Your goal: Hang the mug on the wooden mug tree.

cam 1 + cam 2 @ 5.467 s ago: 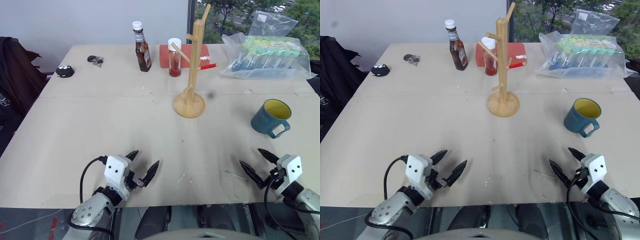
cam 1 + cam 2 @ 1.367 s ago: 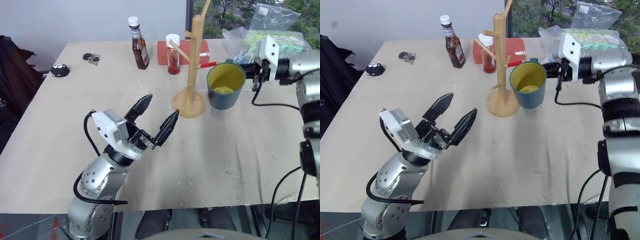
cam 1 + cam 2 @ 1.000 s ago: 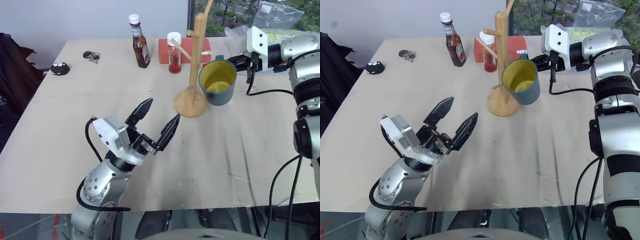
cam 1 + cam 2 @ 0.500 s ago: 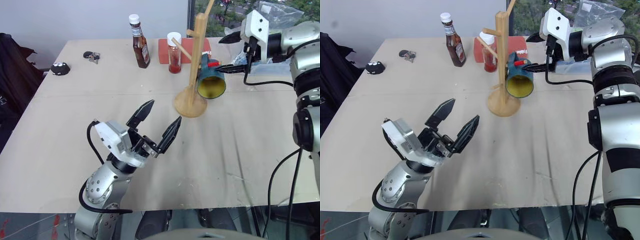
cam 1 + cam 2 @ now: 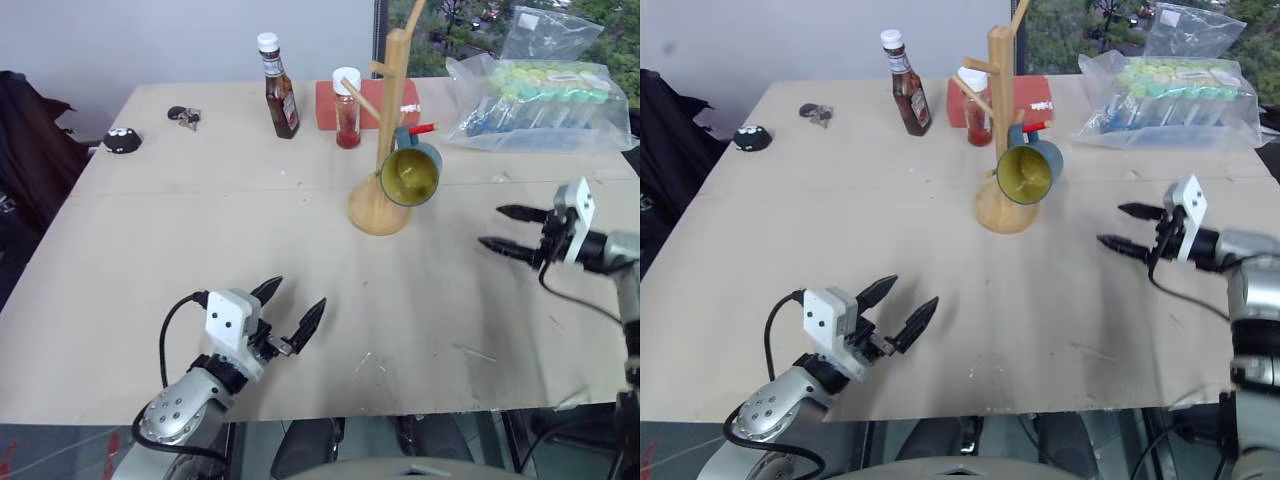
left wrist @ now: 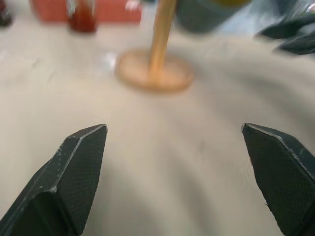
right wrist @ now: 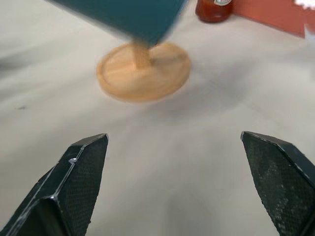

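Left end effector [image 5: 291, 308] and right end effector [image 5: 505, 228] both gape, empty.

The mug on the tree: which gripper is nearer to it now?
Right. The right gripper is open beside the mug, which hangs on the tree; the left gripper is open near the table's front edge.

place: likely office or lab | cues: plain worktable [image 5: 150, 260], window [image 5: 470, 20] onto trees

A brown sauce bottle [image 5: 282, 86] and a small jar with a white lid [image 5: 347, 109] are seen standing at the far side of the table [image 5: 200, 240]. A red board [image 5: 330, 103] lies behind the jar. A clear plastic bag [image 5: 540, 105] is seen far right. Keys [image 5: 186, 118] and a small black thing [image 5: 122, 140] lie far left.
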Controlling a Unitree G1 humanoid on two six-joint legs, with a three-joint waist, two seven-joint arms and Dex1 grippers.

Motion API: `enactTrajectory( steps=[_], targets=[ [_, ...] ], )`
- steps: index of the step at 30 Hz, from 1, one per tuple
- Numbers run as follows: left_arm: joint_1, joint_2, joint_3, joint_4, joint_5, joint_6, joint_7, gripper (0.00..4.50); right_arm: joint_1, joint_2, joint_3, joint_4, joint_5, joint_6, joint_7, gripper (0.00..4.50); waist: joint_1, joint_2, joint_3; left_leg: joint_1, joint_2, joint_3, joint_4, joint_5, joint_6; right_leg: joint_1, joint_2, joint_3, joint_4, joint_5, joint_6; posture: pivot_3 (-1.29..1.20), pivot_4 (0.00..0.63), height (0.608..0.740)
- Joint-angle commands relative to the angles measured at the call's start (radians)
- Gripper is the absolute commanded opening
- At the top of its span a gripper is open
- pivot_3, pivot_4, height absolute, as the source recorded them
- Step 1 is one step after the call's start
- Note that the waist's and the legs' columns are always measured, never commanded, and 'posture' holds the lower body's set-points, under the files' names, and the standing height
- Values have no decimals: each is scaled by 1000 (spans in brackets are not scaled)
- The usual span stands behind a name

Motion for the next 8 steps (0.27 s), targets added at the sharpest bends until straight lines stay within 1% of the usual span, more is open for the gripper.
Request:
enactTrajectory(
  steps=[1,2,4,6,8],
  targets=[
    [71,7,10,3,26,-18,-15,4500,317,179,-40,-299,48,-96,-175,4387,4,-4,-5,1,1,-3,-1,0,0,2,1,-1,0,0,0,0,150,740],
    [79,5,7,4,32,-20,-15,4500,368,212,-38,-330,45,-107,-204,4387,2,-1,-4,3,2,-4,0,-1,0,5,2,-2,-1,-1,0,0,150,740],
    [90,-2,5,2,40,-20,-9,4500,443,262,-30,-372,35,-117,-266,4387,-6,5,-4,5,0,0,1,0,1,5,3,0,0,0,0,0,150,740],
    [94,-4,1,8,57,-31,-9,4500,510,283,-6,-369,-9,-199,-290,4387,-6,1,-3,9,-1,3,3,0,1,11,3,2,-1,0,0,0,150,740],
    [90,-4,0,15,72,-37,-10,4500,544,292,0,-359,-24,-249,-310,4387,-6,-1,-4,21,0,3,3,0,1,22,3,0,-3,-3,4,0,150,740]
  ],
)
